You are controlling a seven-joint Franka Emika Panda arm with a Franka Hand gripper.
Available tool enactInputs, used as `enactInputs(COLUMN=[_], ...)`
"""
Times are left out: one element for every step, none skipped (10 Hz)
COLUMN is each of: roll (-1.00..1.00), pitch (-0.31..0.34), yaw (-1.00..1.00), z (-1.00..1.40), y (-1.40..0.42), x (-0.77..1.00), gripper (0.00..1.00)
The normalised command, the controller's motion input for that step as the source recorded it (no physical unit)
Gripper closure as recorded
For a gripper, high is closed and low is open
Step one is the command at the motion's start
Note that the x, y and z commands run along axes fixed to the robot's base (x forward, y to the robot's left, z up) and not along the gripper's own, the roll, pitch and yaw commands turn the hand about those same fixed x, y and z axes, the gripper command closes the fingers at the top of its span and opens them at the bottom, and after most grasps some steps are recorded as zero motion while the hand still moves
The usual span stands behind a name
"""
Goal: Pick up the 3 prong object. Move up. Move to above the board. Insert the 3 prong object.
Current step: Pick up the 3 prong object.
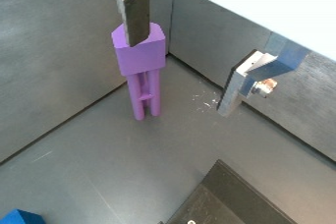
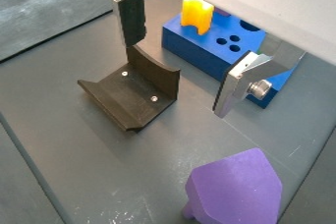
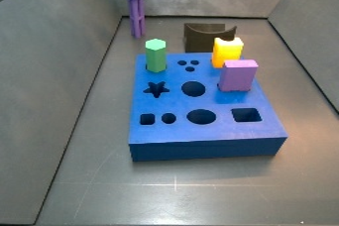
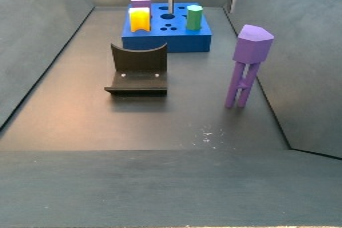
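Standing upright near the side wall, the 3 prong object (image 1: 140,66) is awaiting the claw (image 1: 191,66), hanging wide open, empty; centring over its head matters.

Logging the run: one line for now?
tool open, above floor | 3 prong object upright, ungrasped | board three-dot holes empty

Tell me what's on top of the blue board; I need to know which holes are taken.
On the board stand a green piece, a yellow piece and a lilac cube. The holes under them are hidden. The tool is near the 3 prong object.
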Motion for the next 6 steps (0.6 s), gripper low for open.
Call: enactInputs(roll=[0.02, 0.08, 0.16, 0.10, 0.07, 0.02], pitch=[0.010, 0.033, 0.027, 0.000, 0.000, 0.000], yaw=[0.04, 0.25, 0.43, 0.42, 0.37, 0.27], z=[0.00, 0.00, 0.00, 0.00, 0.00, 0.00], y=[0.00, 0.00, 0.00, 0.00, 0.00, 0.12], x=[-0.11, -0.50, -0.64, -0.62, -0.49, -0.41], gripper=[0.00, 0.00, 0.00, 0.00, 0.00, 0.00])
